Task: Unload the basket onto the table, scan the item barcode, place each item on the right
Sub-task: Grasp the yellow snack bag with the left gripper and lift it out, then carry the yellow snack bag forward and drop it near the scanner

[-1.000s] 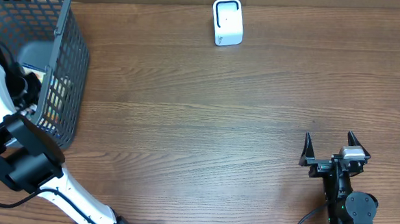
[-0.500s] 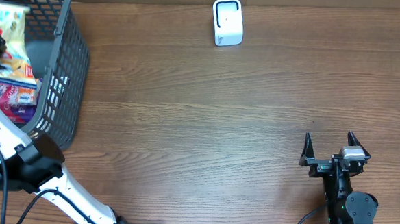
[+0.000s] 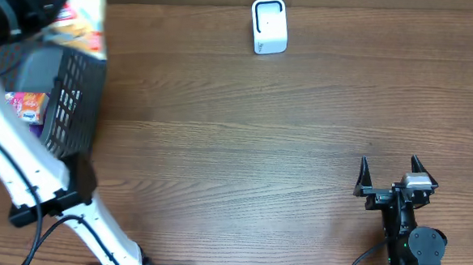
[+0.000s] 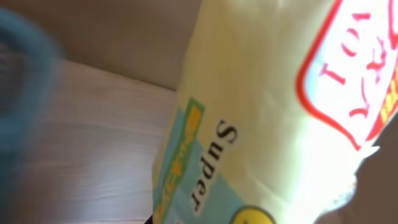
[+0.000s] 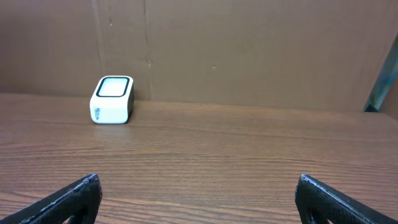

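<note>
The left gripper [image 3: 20,7] is clenched on a yellow snack bag [image 3: 82,17], held in the air over the far rim of the grey basket [image 3: 80,100]. The right gripper [image 3: 390,166] rests at the near right, jaws spread wide, holding nothing. The white scanner [image 3: 268,25] stands at the far edge of the table [image 3: 219,148].

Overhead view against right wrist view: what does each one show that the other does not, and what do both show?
Only the overhead view shows the grey basket at the left of the table, a packet inside it, and the left arm holding a snack bag above the basket. Only the right wrist view shows more than a strip of the brown board standing behind the scanner. Both show the white scanner, the wooden table and the right gripper, open and empty.
</note>
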`<state>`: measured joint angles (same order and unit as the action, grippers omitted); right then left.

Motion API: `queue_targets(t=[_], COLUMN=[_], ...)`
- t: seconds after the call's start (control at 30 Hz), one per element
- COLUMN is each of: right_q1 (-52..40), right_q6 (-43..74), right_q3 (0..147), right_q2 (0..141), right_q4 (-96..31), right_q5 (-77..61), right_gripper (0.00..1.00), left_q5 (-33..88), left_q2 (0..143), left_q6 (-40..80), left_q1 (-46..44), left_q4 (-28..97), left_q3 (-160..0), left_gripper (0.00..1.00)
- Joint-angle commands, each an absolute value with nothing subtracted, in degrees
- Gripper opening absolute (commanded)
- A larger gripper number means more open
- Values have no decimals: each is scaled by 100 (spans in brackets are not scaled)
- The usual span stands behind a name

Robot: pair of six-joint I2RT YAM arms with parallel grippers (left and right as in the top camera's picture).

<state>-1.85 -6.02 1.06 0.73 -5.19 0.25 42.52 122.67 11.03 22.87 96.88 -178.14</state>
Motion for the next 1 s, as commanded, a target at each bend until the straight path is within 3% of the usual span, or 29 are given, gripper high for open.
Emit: queue_targets(t=[0.0,0.23,0.43,0.9,0.97], right_q1=[-158,-158,-158,-158,-158], right_q6=[-607,-604,-607,-607,-604], right_q3=[47,47,47,47,47], right_q2=[16,16,16,16,16], right_q4=[-484,-484,-484,-484,-484], right_q5=[36,36,36,36,36], right_gripper=[100,100,100,100,100], left_q5=[4604,2403,690,593,596], left_q2=[12140,12162,12182,12182,12182], left_q6=[1160,1188,1553,1494,1431], left_q1=[1238,-1026,-2320,-3343,-3345], left_q4=[9679,9677,9277,5964,5800], left_q3=[-17775,-16479,-14577,-11043,-10986], left_gripper=[4,4,4,4,13])
